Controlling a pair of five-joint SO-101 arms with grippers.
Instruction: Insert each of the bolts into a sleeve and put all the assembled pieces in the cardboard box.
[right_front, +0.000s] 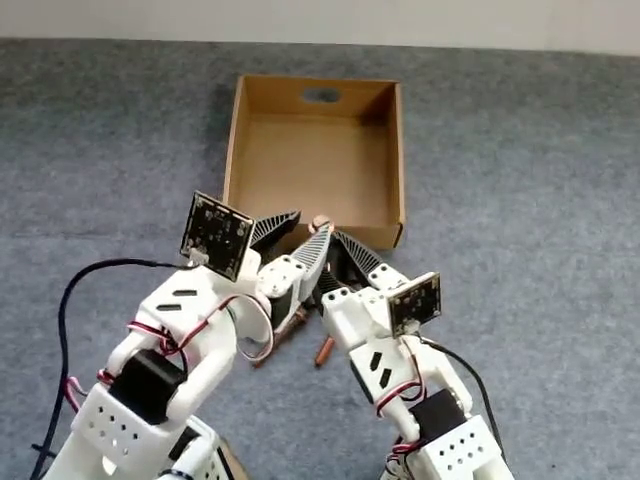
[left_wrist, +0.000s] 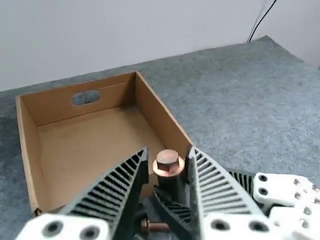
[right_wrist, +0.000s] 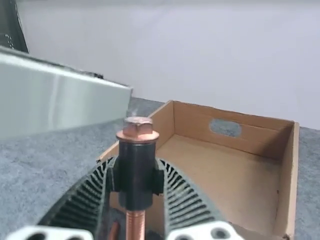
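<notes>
The right gripper has its jaws clamped on a black cylindrical sleeve carrying a copper hex bolt. The left gripper flanks it, jaws part open.

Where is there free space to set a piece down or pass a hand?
Free: the cardboard box floor, bordered by its four walls, and the grey carpet either side of it. Crowded: the box's near wall, where the left end effector and right end effector meet around the sleeved bolt, with loose bolts on the carpet beneath the arms.

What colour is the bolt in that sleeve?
Copper bolt in black sleeve; right wrist view shows best.
</notes>
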